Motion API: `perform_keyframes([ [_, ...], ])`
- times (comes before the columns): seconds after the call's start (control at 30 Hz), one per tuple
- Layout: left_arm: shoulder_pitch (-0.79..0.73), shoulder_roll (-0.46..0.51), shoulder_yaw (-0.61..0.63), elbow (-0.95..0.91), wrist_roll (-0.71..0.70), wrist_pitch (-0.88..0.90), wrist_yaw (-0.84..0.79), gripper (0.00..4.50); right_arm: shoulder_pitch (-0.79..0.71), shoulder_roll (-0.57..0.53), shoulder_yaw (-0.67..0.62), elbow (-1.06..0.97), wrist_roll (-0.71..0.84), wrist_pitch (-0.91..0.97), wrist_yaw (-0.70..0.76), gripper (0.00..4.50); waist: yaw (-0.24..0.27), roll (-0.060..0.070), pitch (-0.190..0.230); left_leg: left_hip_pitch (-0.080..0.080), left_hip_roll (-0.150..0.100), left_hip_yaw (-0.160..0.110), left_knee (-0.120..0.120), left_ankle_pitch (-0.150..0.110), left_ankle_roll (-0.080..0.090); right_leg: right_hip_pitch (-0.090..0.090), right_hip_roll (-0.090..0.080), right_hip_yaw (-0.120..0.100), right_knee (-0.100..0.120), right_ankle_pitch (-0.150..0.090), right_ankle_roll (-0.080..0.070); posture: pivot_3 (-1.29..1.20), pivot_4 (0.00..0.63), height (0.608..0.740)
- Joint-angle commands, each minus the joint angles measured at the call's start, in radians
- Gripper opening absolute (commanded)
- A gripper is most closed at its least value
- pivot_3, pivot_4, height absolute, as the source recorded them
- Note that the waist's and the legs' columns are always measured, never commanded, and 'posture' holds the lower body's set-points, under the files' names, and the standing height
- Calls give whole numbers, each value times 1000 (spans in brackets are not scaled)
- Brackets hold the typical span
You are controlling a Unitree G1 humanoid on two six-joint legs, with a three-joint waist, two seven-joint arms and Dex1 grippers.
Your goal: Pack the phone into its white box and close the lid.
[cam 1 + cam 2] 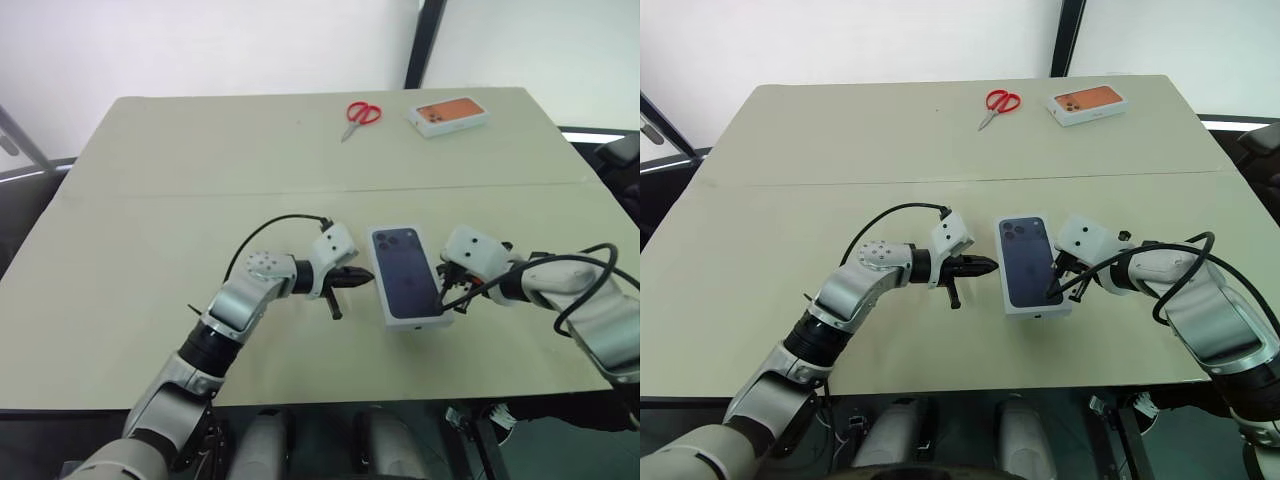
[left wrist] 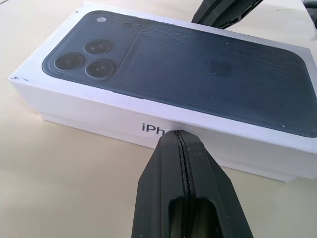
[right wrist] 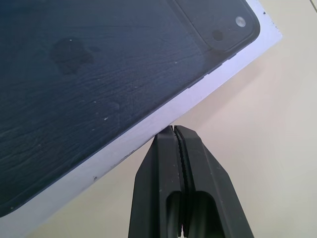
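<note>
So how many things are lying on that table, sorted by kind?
Phone boxes: 2, the closed white box with the lid showing a dark blue phone, and the white box with an orange phone picture
Scissors: 1, red-handled scissors
Total: 3

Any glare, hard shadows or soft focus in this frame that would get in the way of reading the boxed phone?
Left eye view: even light on the table, with a soft shadow beside the lid. Left wrist view: mild sheen across the lid's printed phone, the side lettering readable, the shut left pincer hiding part of it. Right wrist view: the print's scratches look crisp; the shut right pincer sits sharp at the lid's edge.
</note>
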Motion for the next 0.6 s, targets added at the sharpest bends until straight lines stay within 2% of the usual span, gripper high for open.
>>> perform_keyframes([
  [0.03, -23, -18, 6, -17, 0, -28, 9, 0, 3, 3, -17, -53, 0, -13, 6, 45, 0, 0, 0, 0, 0, 0, 0, 0, 0, 0, 0, 0, 0, 0, 0, 0, 150, 740],
  [0.3, -10, 7, 53, -44, -38, -10, 5, 0, 19, -41, -72, -24, -14, -45, 22, 45, 0, 0, 0, 0, 0, 0, 0, 0, 0, 0, 0, 0, 0, 0, 0, 0, 150, 740],
  [0.43, -52, -13, 118, -18, -73, 5, 32, 0, 47, -69, -155, -31, 25, -99, 76, 45, 0, 0, 0, 0, 0, 0, 0, 0, 0, 0, 0, 0, 0, 0, 0, 0, 150, 740],
  [0.6, -120, -57, 144, 61, -62, -11, 76, 0, 110, -69, -239, -86, 96, -130, 147, 45, 6, 0, 0, 0, 0, 0, 1, 0, 0, 1, 0, -1, 0, 0, 0, 0, 150, 740],
])
